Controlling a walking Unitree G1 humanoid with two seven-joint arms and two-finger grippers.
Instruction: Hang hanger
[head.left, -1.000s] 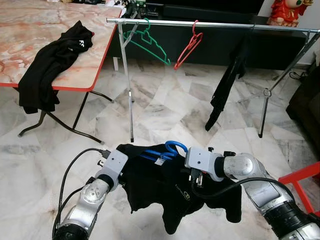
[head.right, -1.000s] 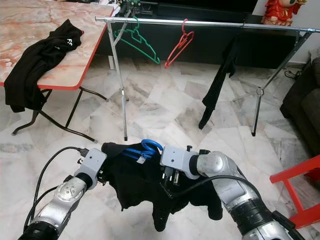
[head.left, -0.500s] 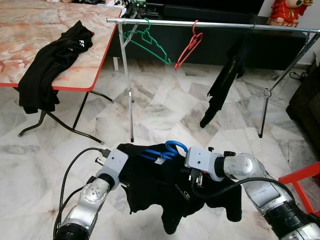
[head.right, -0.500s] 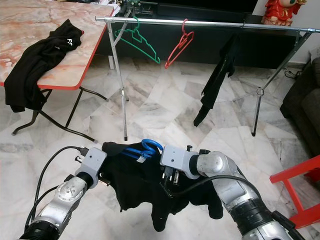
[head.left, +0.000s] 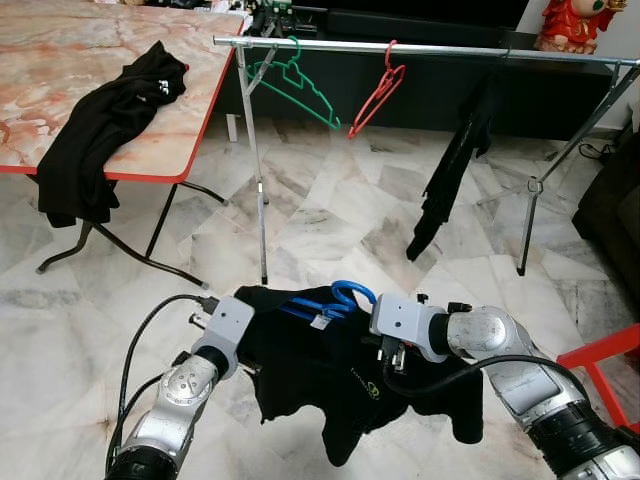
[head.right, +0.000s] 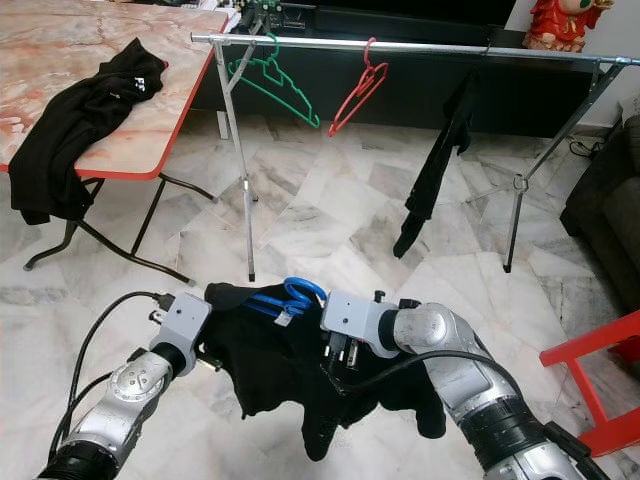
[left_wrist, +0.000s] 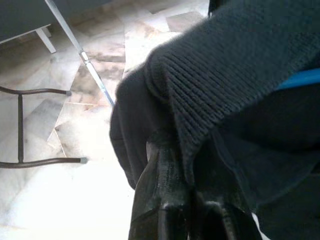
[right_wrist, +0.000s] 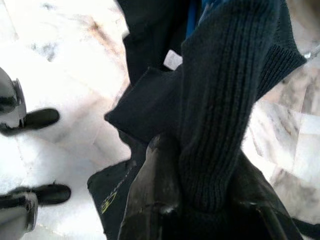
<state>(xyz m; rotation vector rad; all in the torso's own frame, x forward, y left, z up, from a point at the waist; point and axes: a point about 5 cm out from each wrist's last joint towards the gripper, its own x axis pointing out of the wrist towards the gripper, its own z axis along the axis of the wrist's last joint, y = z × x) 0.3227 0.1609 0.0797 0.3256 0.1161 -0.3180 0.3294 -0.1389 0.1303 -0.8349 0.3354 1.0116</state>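
Note:
A black garment (head.left: 330, 380) on a blue hanger (head.left: 340, 298) hangs low between my two arms, its hook pointing up. My left gripper (head.left: 252, 348) is shut on the garment's left shoulder. In the left wrist view a black finger (left_wrist: 162, 200) presses under the ribbed collar (left_wrist: 220, 80). My right gripper (head.left: 390, 356) is shut on the ribbed neck fabric (right_wrist: 220, 100) just right of the hook. The metal rail (head.left: 440, 48) of the clothes rack runs across the scene ahead of me, well above and beyond the hanger.
On the rail hang a green hanger (head.left: 295, 80), a red hanger (head.left: 380, 92) and a black garment (head.left: 455, 165). A marble-topped folding table (head.left: 60, 60) with black clothing (head.left: 105, 125) stands at the left. A red stool (head.left: 600, 360) and a dark sofa (head.left: 615, 200) are at the right.
The black garment on the rail swung left and has swung back. Both arms and the held garment have hardly moved.

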